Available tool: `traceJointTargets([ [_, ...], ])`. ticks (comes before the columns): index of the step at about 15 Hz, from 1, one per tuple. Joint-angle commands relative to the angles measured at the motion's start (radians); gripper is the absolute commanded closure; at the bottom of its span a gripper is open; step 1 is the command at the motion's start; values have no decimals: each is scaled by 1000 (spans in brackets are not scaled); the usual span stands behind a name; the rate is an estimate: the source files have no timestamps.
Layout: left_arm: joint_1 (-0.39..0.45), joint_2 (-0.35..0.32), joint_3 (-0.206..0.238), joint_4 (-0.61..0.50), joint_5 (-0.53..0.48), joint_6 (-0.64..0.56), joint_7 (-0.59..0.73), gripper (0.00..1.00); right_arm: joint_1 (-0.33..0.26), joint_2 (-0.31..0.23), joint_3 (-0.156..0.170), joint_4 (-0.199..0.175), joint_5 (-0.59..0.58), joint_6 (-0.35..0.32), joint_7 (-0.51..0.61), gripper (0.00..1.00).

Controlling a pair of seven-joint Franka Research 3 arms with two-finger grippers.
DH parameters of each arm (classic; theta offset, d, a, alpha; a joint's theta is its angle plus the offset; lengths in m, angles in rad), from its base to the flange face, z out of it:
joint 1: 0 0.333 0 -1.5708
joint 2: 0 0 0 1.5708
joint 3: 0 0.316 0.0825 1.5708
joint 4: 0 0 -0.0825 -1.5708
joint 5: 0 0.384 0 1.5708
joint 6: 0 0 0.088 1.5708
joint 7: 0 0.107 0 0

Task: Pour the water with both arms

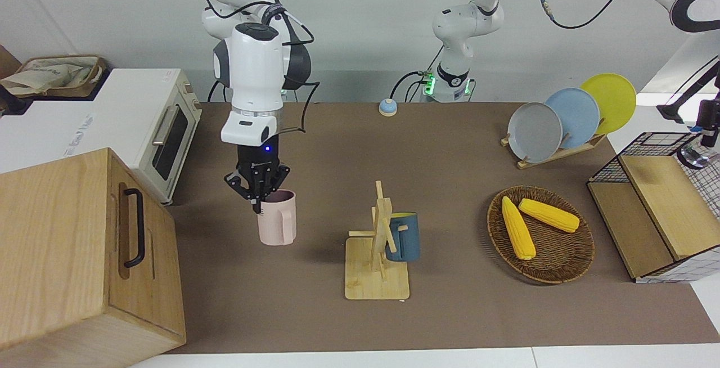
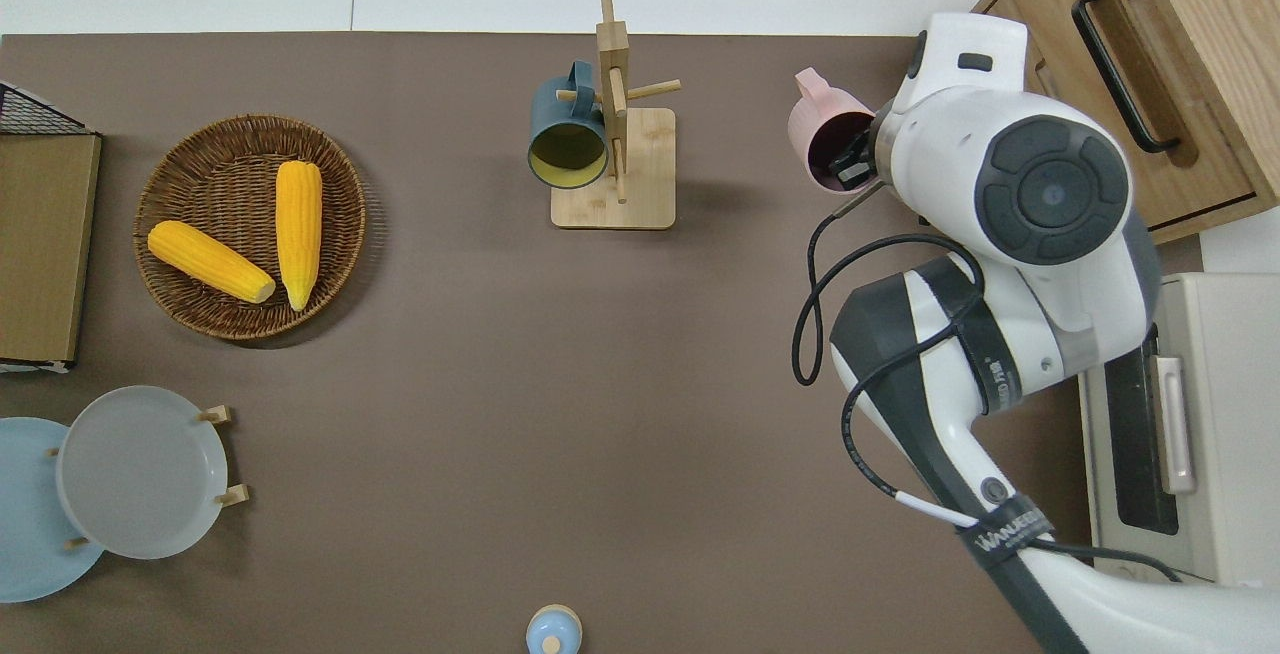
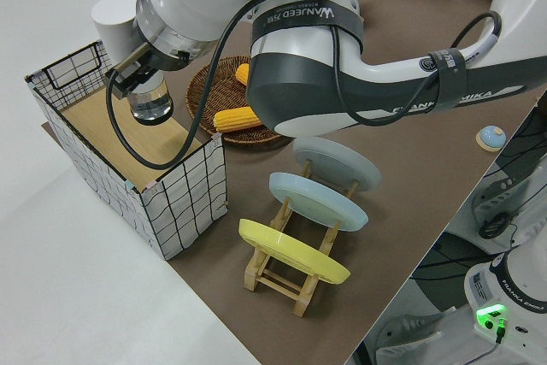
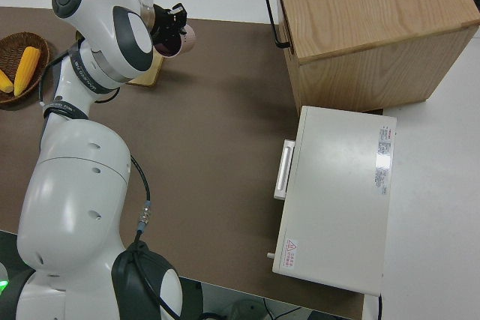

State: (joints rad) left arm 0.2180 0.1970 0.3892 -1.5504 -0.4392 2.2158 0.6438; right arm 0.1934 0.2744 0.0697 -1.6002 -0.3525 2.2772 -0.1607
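Right gripper (image 1: 257, 194) clamped on rim of pink cup (image 1: 277, 217), cup lifted above table (image 1: 450, 148), left gripper (image 3: 137, 74) fingers holding a white container

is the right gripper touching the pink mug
Touching. The front view shows the right gripper clamped on the pink mug rim, one finger inside.

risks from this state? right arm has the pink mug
1. The right pincer grips the pink mug by its rim only, so the mug may tilt or slip.
2. The mug hangs close to the wooden cabinet, which it could clip.
3. The left pincer holds a white container with a clear end over the wire basket, whose rim it might snag.
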Motion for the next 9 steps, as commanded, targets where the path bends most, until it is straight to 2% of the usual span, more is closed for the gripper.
traceJointTargets([
  [1, -42, -76, -12, -11, 80, -50, -122, 1000, -31, -64, 10, -37, 72, -100, 55, 1000],
  [5, -86, -128, -23, -48, 158, -87, -216, 1000, -46, -116, 10, -35, 174, -243, 134, 1000],
  [7, -91, -163, -61, -94, 197, -87, -265, 1000, -49, -152, 10, -35, 280, -362, 243, 1000],
  [8, -79, -192, -102, -129, 230, -87, -300, 1000, -49, -161, 18, -35, 318, -413, 301, 1000],
  [9, -71, -209, -128, -149, 246, -87, -326, 1000, -49, -167, 21, -33, 355, -426, 353, 1000],
])
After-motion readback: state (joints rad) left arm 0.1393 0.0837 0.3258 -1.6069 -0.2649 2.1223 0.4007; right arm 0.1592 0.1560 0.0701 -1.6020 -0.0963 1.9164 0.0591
